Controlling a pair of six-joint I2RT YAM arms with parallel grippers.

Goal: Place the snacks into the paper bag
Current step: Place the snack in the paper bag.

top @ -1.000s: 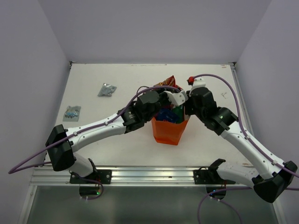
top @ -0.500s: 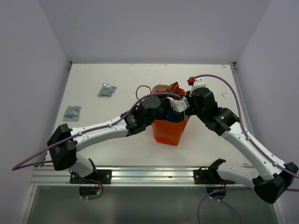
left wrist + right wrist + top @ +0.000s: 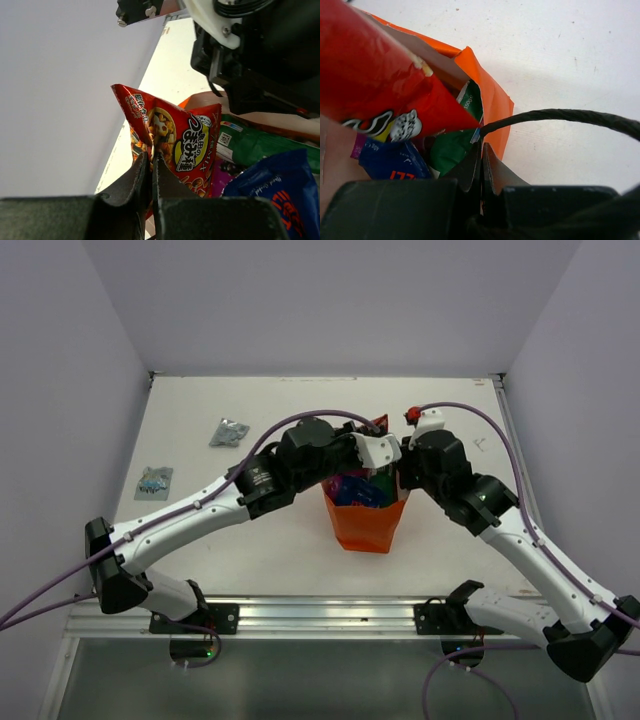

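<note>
The orange paper bag (image 3: 365, 522) stands upright at the table's middle. My left gripper (image 3: 355, 462) is over its mouth, shut on the edge of the red packet (image 3: 175, 140), which hangs in the bag's opening. In the left wrist view the green-and-white packet (image 3: 260, 146), the dark blue packet (image 3: 280, 195) and a sliver of the magenta packet (image 3: 226, 180) lie inside the bag. My right gripper (image 3: 482, 150) is shut on the bag's rim (image 3: 492, 100), beside the black cord handle (image 3: 560, 117). A small silver-grey packet (image 3: 229, 432) lies on the table at the far left.
Another small greyish packet (image 3: 154, 482) lies near the table's left edge. White walls close the table at the back and both sides. An aluminium rail (image 3: 320, 615) runs along the near edge by the arm bases.
My left gripper has raised the red packet a little, and the left arm's elbow has swung up. The right gripper has stayed on the bag's rim.
</note>
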